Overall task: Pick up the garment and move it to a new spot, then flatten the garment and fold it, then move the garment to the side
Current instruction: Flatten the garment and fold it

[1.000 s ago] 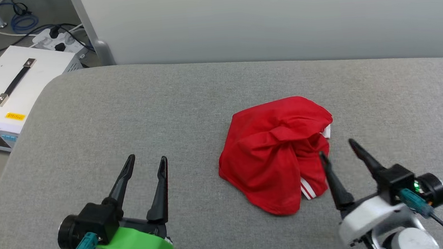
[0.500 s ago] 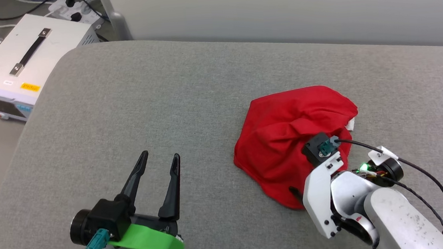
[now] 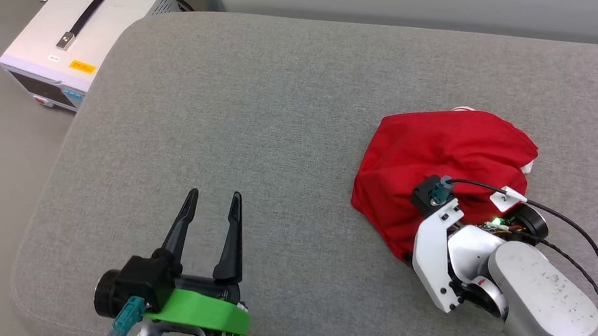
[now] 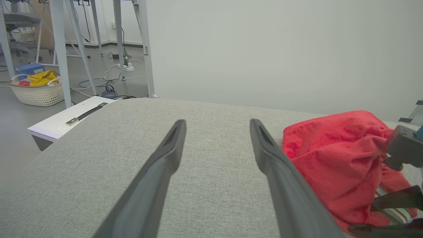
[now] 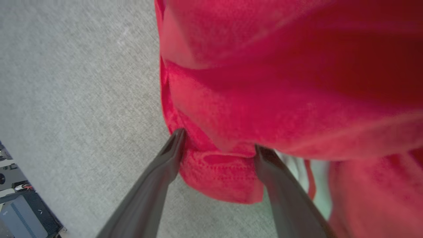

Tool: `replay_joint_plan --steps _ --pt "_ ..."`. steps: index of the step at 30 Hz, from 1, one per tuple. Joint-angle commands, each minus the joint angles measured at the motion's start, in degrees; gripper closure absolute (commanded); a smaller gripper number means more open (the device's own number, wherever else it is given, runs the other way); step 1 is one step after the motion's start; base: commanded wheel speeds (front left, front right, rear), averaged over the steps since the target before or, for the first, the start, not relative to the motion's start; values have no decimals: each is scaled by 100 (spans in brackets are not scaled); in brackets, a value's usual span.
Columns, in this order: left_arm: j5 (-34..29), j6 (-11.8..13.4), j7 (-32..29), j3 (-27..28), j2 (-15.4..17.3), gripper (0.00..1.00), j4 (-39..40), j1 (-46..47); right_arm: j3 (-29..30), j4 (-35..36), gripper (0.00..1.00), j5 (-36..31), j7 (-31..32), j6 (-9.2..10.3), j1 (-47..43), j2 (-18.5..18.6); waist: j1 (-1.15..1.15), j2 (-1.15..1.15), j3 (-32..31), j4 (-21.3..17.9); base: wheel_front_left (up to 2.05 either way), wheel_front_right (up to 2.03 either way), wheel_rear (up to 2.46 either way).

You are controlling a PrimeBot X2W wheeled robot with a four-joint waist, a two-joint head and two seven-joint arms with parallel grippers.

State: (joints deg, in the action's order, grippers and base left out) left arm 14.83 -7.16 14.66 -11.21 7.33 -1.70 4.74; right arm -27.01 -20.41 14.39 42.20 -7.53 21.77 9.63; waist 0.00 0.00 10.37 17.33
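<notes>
The garment [image 3: 438, 150] is a crumpled red heap on the right half of the grey padded surface [image 3: 251, 112], with a bit of white showing at its far and right edges. My right arm's white wrist [image 3: 441, 247] is tipped down over the heap's near edge. In the right wrist view my right gripper [image 5: 219, 142] is open, its two fingers straddling a stitched red hem fold [image 5: 221, 178]; white striped trim [image 5: 297, 175] lies just beside. My left gripper [image 3: 213, 194] hovers open and holding nothing at the lower left, well apart from the garment [image 4: 337, 148].
A white instrument box [image 3: 87, 35] with a black handle stands on the floor past the surface's rounded far left corner. The left wrist view shows a woven basket [image 4: 36, 94] of cloth, table legs and cables on the floor. A pale wall runs behind.
The camera has tilted down and turned. My right arm has swung from beside the garment to point down onto its near edge, fingers around the hem. The left gripper stays put.
</notes>
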Motion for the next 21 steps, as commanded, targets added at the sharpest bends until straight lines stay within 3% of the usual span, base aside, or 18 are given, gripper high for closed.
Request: replay_joint_plan --steps 1,3,4,5,6,12,21 --pt "-57 -30 34 13 -16 0 -22 98 -104 -217 0 40 -49 4 -5 8 0 0 42 33 0 0 0" --pt "-54 -31 34 16 -6 0 -31 102 -183 -327 0 144 -77 4 -25 14 0 0 24 9 0 0 0" --pt "-52 -31 34 13 -1 0 -39 100 -256 -372 70 213 -90 4 -33 39 0 0 5 -10 0 0 0" --pt "-50 -31 34 6 2 0 -47 97 -313 -390 96 264 -115 4 -34 68 0 0 -18 -32 0 0 0" --pt "-47 -31 34 -9 6 0 -60 87 -370 -395 100 330 -153 4 -42 113 0 0 -54 -59 0 0 0" --pt "-50 -32 34 -49 28 0 -125 -22 -368 -99 100 760 -157 4 -307 570 0 0 -356 -262 0 0 0" --pt "-81 -32 34 -10 7 0 -109 -174 487 868 100 779 542 4 -832 1923 0 0 -656 -655 0 0 0"
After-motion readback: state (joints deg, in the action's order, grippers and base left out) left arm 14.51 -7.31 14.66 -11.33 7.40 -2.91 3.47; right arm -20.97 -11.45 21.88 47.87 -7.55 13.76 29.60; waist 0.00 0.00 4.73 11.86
